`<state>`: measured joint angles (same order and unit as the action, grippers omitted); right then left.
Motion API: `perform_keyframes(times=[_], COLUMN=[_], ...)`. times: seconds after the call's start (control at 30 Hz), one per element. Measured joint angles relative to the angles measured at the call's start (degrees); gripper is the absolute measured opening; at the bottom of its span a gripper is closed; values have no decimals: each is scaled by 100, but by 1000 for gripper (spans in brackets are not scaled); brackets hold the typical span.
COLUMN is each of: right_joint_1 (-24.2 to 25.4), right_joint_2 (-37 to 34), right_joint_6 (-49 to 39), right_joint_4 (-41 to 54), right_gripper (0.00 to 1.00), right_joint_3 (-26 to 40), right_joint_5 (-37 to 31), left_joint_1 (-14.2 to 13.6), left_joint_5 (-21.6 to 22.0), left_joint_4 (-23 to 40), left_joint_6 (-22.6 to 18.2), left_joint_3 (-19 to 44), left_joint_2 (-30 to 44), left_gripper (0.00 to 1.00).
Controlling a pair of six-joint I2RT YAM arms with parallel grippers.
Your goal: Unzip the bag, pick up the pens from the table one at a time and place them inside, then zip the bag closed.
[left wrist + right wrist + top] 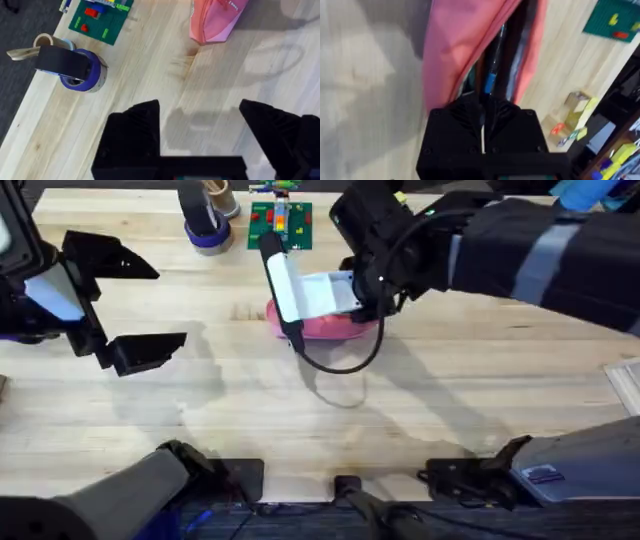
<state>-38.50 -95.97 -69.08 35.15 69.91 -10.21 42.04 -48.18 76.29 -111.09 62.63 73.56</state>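
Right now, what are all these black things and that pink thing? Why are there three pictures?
These are two robot arms working at a wooden table. One picture comes from a camera high above the table. The other two come from little cameras on each arm's wrist, so you see what each arm sees.

The pink thing is a zip-up pencil bag. The right arm's tool is at the bag. In its own picture the bag is open, with a dark pen poking inside, right at the tool's tip.

The left arm's tool is open, holding nothing, off to the side.

At the far edge of the table sit rolls of tape and a green board.
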Motion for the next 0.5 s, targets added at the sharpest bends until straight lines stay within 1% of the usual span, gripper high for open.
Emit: perform_keyframes(times=[0.23, 0.27, 0.5], right_joint_1=[4, 4, 4], right_joint_2=[-330, -427, -508], right_joint_6=[110, 179, 585], right_joint_4=[-663, -771, -1051], right_gripper=[33, 33, 33], right_joint_3=[0, 0, 0], right_joint_5=[369, 580, 832], left_joint_1=[0, 0, 0], left_joint_5=[0, 0, 0], left_joint_4=[0, 0, 0], left_joint_6=[0, 0, 0], left_joint_3=[0, 0, 0], left_joint_2=[0, 0, 0], left_gripper=[993, 993, 993])
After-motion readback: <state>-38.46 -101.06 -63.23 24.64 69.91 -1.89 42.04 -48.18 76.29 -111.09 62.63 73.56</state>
